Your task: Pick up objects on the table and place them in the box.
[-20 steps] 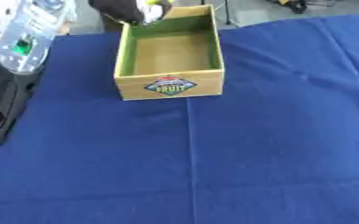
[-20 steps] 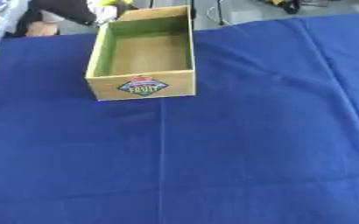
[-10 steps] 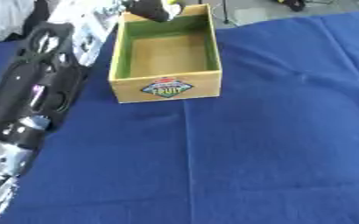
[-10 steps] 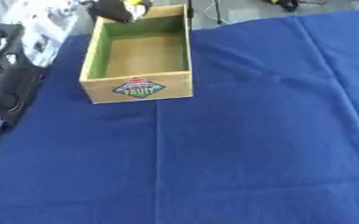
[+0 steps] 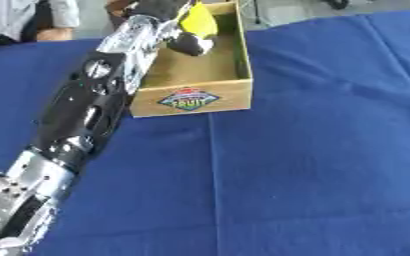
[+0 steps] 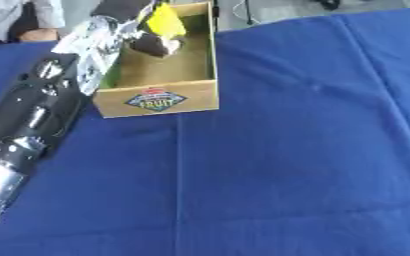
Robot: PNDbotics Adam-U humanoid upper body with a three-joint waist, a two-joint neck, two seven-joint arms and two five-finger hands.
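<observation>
Robot hand (image 5: 178, 27) on the left is curled round a yellow object (image 5: 197, 21), holding it over the far end of the box (image 5: 191, 97). Blue cloth (image 5: 313, 150) covers the worktop around the box, lightly creased.

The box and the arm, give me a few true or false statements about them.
1. The left hand holds a yellow thing over the box. True.
2. The box lies on a red cloth. False: the cloth is blue.
3. The box's near wall bears a label. True.
4. The right hand reaches into the box. False: it shows in neither view; the arm comes in from the left.
5. The box is tipped on its side. False: it stands upright, open side up.
</observation>
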